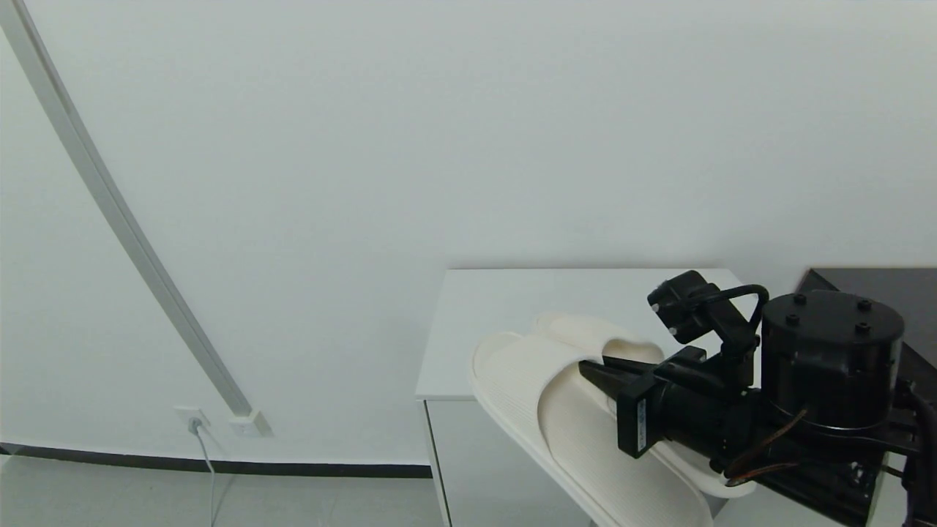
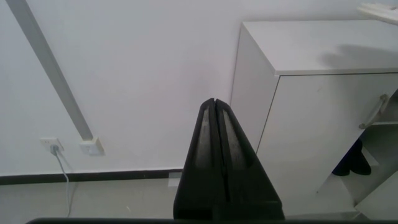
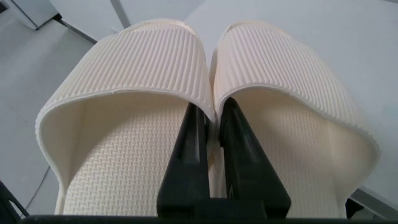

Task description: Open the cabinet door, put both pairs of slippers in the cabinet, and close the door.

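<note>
The pair of cream slippers [image 1: 556, 410] is hanging in the air by the front corner of the white cabinet [image 1: 512, 307], held off its top, lying side by side with the toe ends raised and the heels sloping down. The right hand [image 3: 212, 109] is grasping them by the inner edges of the two straps, which are squeezed together between its fingers, while the soles are hanging free to either side. In the left wrist view a handle [image 2: 375, 112] and an opening are showing on the cabinet's front, with something dark [image 2: 354, 160] sitting inside, so I am judging the door open, though I cannot tell how wide. The left hand [image 2: 214, 109] is clenched on nothing, off to the side and pointing at the wall.

What I am worrying about is that thin grip. It is catching only two strap edges, so a knock or a quick swing could be letting one slipper slide out and drop. The long, drooping heels could also be snagging on the cabinet's edge or the door on the way in, and that would be twisting the pair loose
</note>
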